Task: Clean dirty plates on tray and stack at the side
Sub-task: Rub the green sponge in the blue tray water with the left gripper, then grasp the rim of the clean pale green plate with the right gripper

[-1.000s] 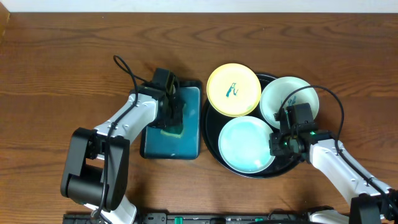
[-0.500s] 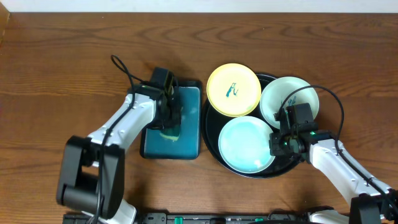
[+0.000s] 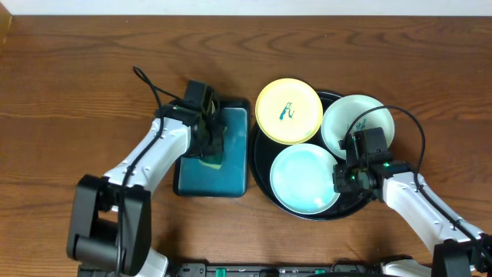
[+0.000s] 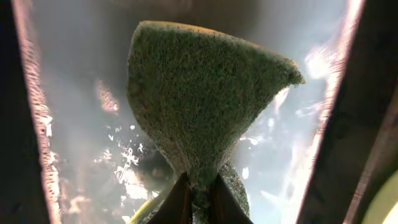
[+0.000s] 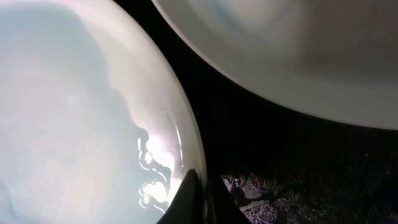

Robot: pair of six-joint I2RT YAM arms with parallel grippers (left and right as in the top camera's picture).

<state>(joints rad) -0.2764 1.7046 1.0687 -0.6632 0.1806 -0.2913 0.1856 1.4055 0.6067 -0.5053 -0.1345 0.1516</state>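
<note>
A round black tray holds three plates: a yellow plate with a green smear, a white plate with a green smear, and a light blue plate. My left gripper is shut on a green and yellow sponge over the teal water tray. My right gripper is shut on the right rim of the light blue plate; the white plate's edge shows in the right wrist view.
The teal tray holds water with bright glints. The black tray floor is rough between the plates. Brown wooden table surrounds both trays. Cables loop off both arms.
My left arm has shifted a little up with the sponge over the teal tray. The right arm and the plates have not moved.
</note>
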